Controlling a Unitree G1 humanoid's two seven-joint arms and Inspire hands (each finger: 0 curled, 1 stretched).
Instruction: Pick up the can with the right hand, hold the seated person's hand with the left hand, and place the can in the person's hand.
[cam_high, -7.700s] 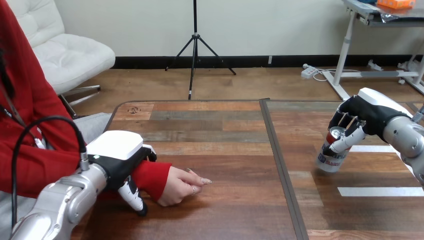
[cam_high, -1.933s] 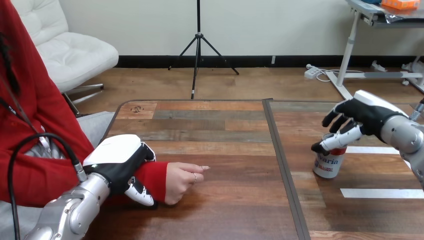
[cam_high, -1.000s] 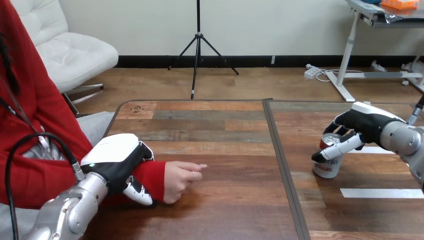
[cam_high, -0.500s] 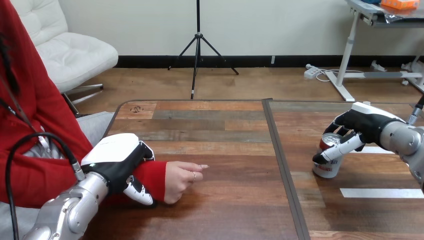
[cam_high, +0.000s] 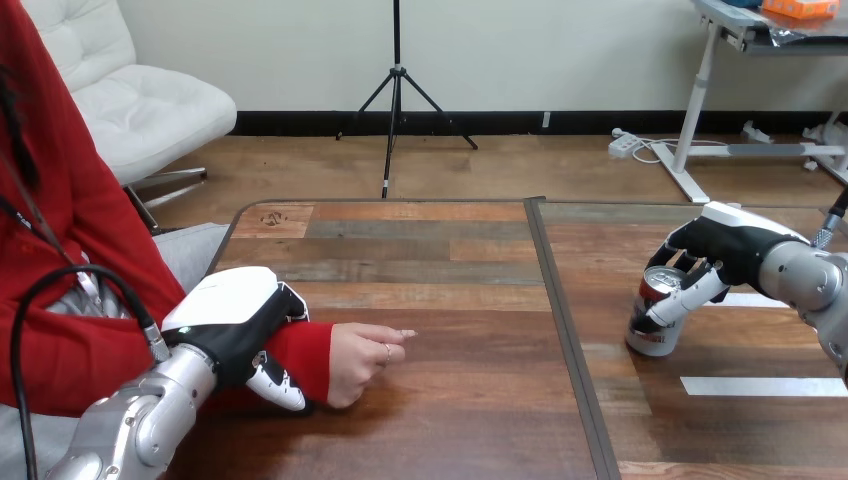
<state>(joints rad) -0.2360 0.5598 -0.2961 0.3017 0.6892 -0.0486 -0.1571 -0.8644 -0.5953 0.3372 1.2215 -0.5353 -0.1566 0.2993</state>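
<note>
My left hand (cam_high: 235, 325) clasps the person's wrist (cam_high: 305, 355); my right hand (cam_high: 725, 248) grips the can (cam_high: 655, 325) on the surface (cam_high: 450, 400); lift and handover remain.

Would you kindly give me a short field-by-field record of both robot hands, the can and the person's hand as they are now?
left hand: curled round the person's wrist, over the red sleeve
right hand: fingers and thumb curled round the can's upper part
can: on the right part of the table, well apart from the person's hand
person's hand: resting on the table, loosely closed, holding nothing
handover: not yet done
</note>
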